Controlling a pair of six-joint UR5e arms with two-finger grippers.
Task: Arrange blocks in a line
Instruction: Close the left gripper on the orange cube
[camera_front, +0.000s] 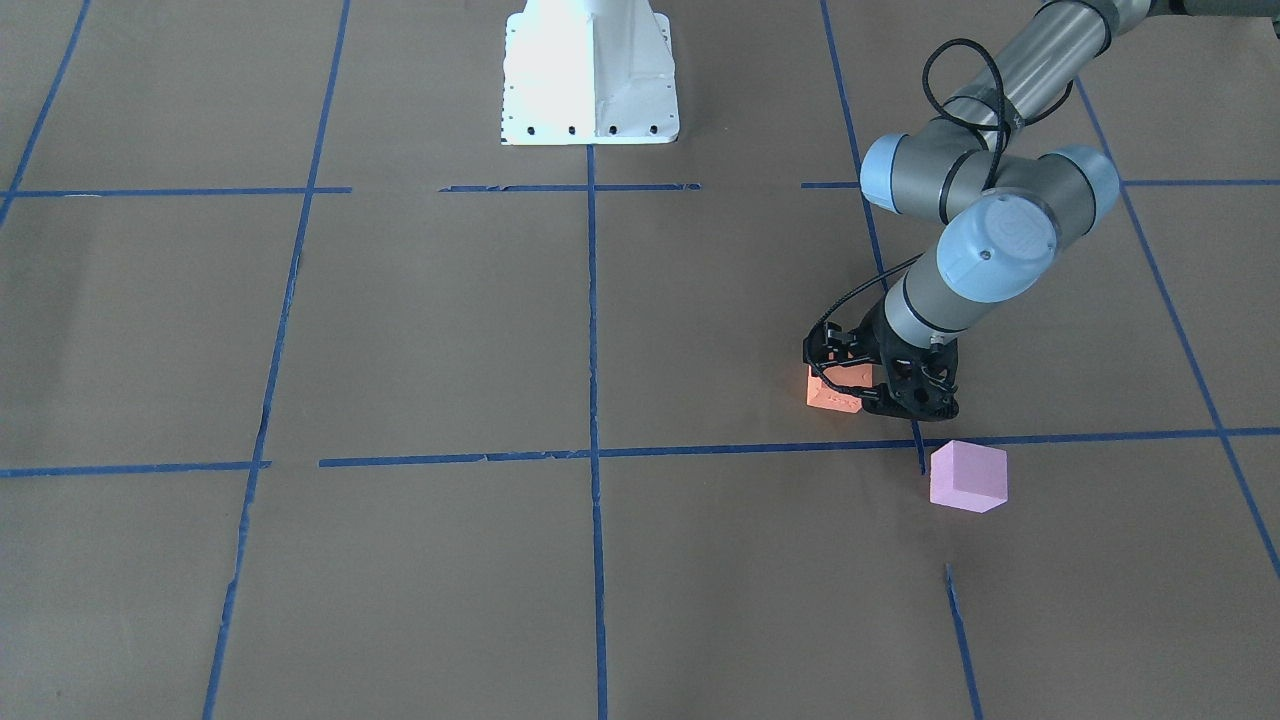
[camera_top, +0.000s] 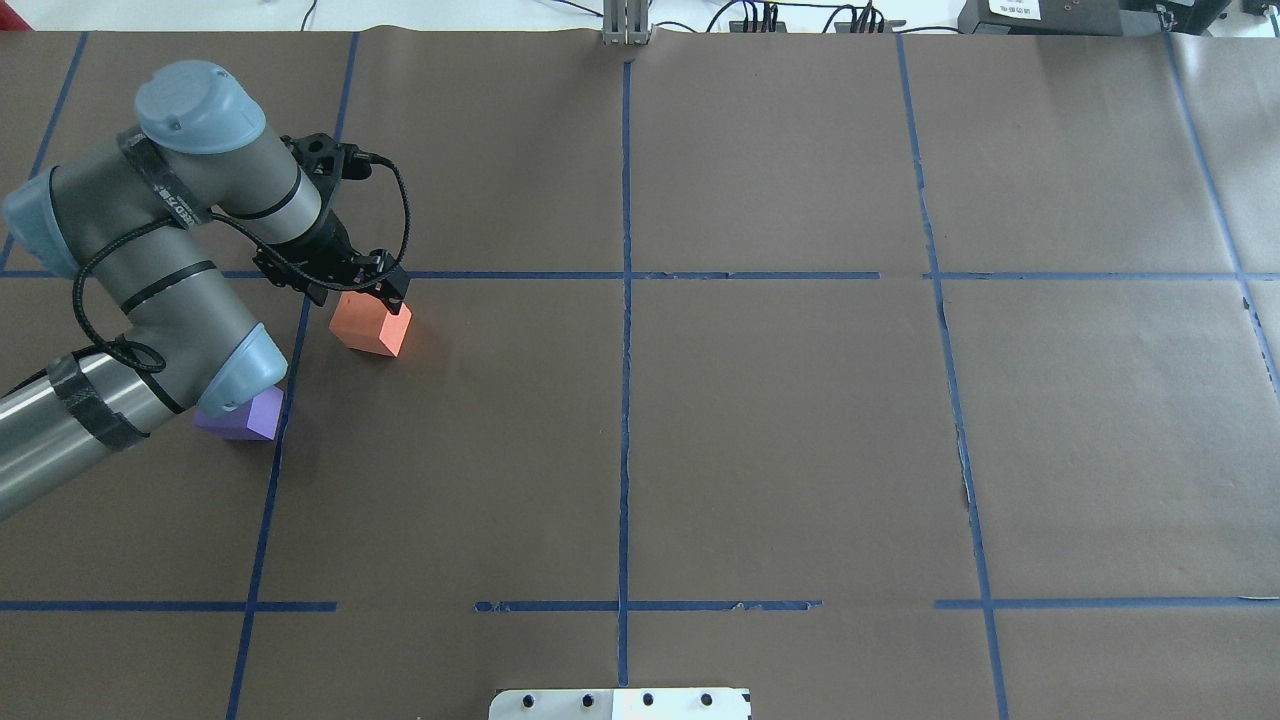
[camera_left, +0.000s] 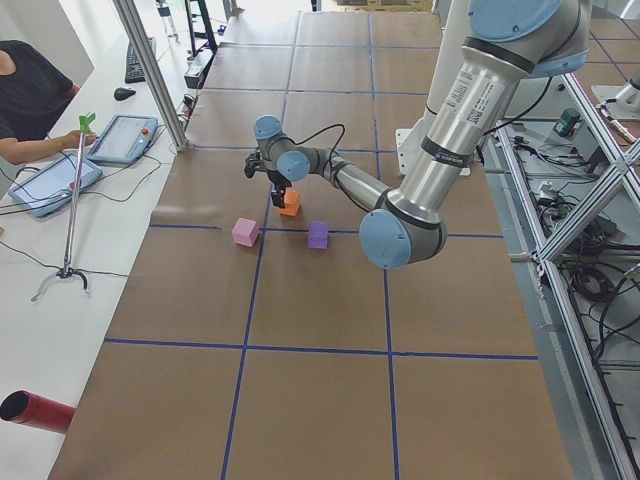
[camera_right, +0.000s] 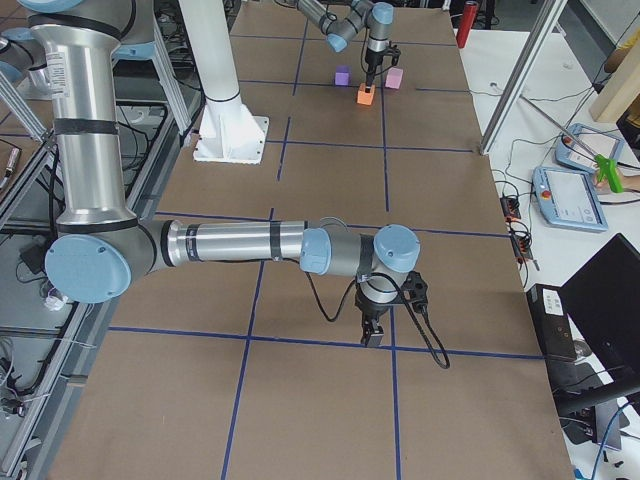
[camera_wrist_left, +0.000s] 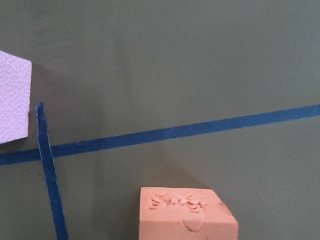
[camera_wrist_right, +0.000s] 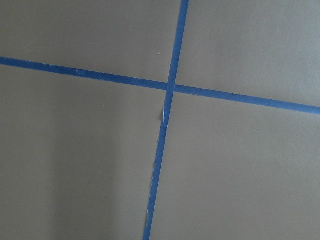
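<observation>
The orange block (camera_top: 370, 325), a matte foam-like cube with a dented top face, lies directly under the left gripper (camera_top: 352, 290). It is offset from the line between the violet block (camera_top: 248, 415), nearer the robot, and the pink block (camera_front: 967, 476), farther out, and all three stand apart on the brown tabletop (camera_top: 780, 430). The step in hand appears to be placing this cube, though the left fingers are open and not clamped on it; the next move calls for bringing it level with the other two. The right gripper (camera_right: 374, 335) hangs well apart over crossed blue tape (camera_wrist_right: 170, 90), and I cannot tell the state of its fingers.
</observation>
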